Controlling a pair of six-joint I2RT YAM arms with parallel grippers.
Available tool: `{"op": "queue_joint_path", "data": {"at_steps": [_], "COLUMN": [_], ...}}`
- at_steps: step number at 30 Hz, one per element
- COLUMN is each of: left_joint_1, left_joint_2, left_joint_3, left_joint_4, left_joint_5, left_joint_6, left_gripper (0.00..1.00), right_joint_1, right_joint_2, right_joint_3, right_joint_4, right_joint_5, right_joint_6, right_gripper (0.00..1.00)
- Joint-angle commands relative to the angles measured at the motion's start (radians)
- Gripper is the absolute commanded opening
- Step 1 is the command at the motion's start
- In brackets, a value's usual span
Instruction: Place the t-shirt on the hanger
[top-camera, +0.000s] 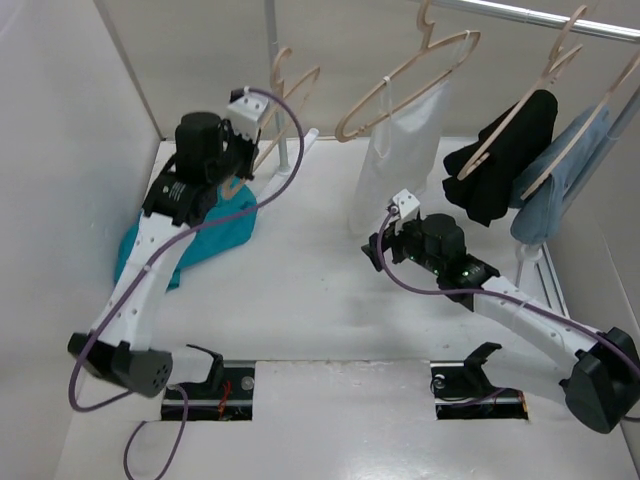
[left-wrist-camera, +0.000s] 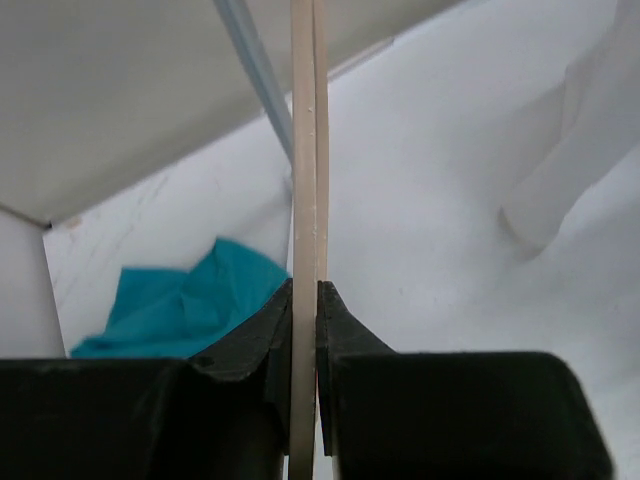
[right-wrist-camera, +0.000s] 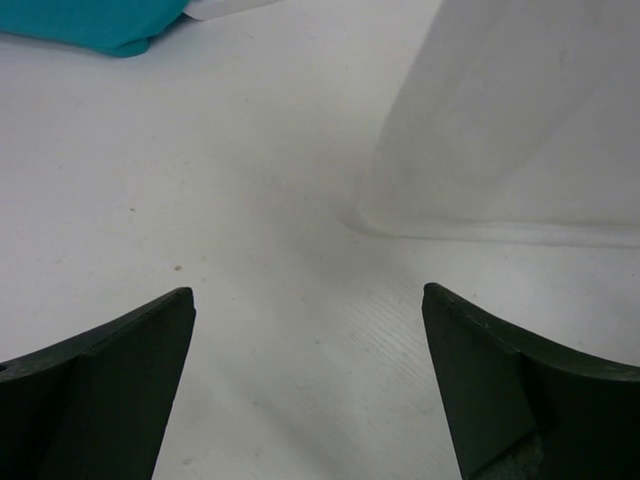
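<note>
The teal t-shirt (top-camera: 215, 235) lies crumpled on the white table at the left, below my left arm. My left gripper (top-camera: 243, 160) is shut on a bare wooden hanger (top-camera: 288, 88), held above the shirt's far edge. In the left wrist view the hanger (left-wrist-camera: 305, 150) runs straight up between the black fingers (left-wrist-camera: 345, 320), pinched tight at my left gripper (left-wrist-camera: 305, 300), with the t-shirt (left-wrist-camera: 180, 305) behind to the left. My right gripper (top-camera: 380, 248) hovers low over mid-table. It (right-wrist-camera: 307, 292) is open with only table between the jaws, and the t-shirt (right-wrist-camera: 90, 25) shows far left.
A metal rail (top-camera: 540, 18) at the back right carries hangers with a white translucent garment (top-camera: 395, 150), a black garment (top-camera: 505, 160) and a light-blue garment (top-camera: 560, 190). The white garment (right-wrist-camera: 520, 120) hangs just ahead of my right gripper. A rack pole (top-camera: 275, 40) stands behind the held hanger.
</note>
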Motion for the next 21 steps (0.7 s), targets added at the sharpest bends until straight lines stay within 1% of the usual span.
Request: {"op": "queue_joint_path", "data": {"at_steps": [1, 2, 3, 4, 6, 8, 10, 11, 14, 15, 16, 19, 20, 21], "left_joint_1": [0.005, 0.005, 0.005, 0.005, 0.005, -0.018, -0.051, -0.063, -0.063, -0.063, -0.063, -0.063, -0.063, -0.063], "left_joint_2": [-0.184, -0.214, -0.244, -0.297, -0.345, -0.405, -0.440, -0.474, -0.518, -0.528, -0.528, -0.538, -0.538, -0.538], "left_joint_3": [-0.170, -0.219, -0.306, -0.347, -0.451, -0.511, -0.592, -0.612, -0.666, -0.675, -0.686, -0.714, -0.724, -0.724], "left_joint_4": [0.097, 0.107, 0.116, 0.131, 0.140, 0.140, 0.140, 0.140, 0.108, 0.095, 0.094, 0.094, 0.094, 0.094], "left_joint_5": [-0.092, -0.108, -0.126, -0.166, -0.191, -0.214, -0.226, -0.238, -0.239, -0.239, -0.239, -0.248, -0.257, -0.257], "left_joint_6": [-0.019, -0.048, -0.063, -0.083, -0.137, -0.157, -0.157, -0.166, -0.179, -0.179, -0.179, -0.179, -0.179, -0.191], "left_gripper": [0.00, 0.00, 0.00, 0.00, 0.00, 0.00, 0.00, 0.00, 0.00, 0.00, 0.00, 0.00, 0.00, 0.00], "right_joint_1": [0.061, 0.093, 0.108, 0.122, 0.173, 0.219, 0.240, 0.240, 0.279, 0.279, 0.308, 0.354, 0.365, 0.365], "right_joint_2": [0.003, 0.004, 0.013, 0.022, 0.051, 0.079, 0.129, 0.146, 0.215, 0.233, 0.252, 0.319, 0.353, 0.372], "right_joint_3": [0.102, 0.134, 0.151, 0.167, 0.223, 0.286, 0.332, 0.354, 0.446, 0.470, 0.519, 0.607, 0.628, 0.650], "right_joint_4": [0.013, 0.003, 0.003, 0.003, -0.012, -0.026, -0.040, -0.052, -0.052, -0.052, -0.052, -0.063, -0.081, -0.102], "right_joint_5": [0.121, 0.144, 0.163, 0.198, 0.238, 0.298, 0.313, 0.322, 0.298, 0.289, 0.289, 0.307, 0.325, 0.338], "right_joint_6": [0.030, 0.042, 0.077, 0.096, 0.136, 0.217, 0.307, 0.335, 0.415, 0.426, 0.437, 0.496, 0.527, 0.617], "right_gripper": [1.00, 1.00, 1.00, 1.00, 1.00, 1.00, 0.99, 0.96, 0.95, 0.93, 0.90, 0.89, 0.89, 0.89]}}
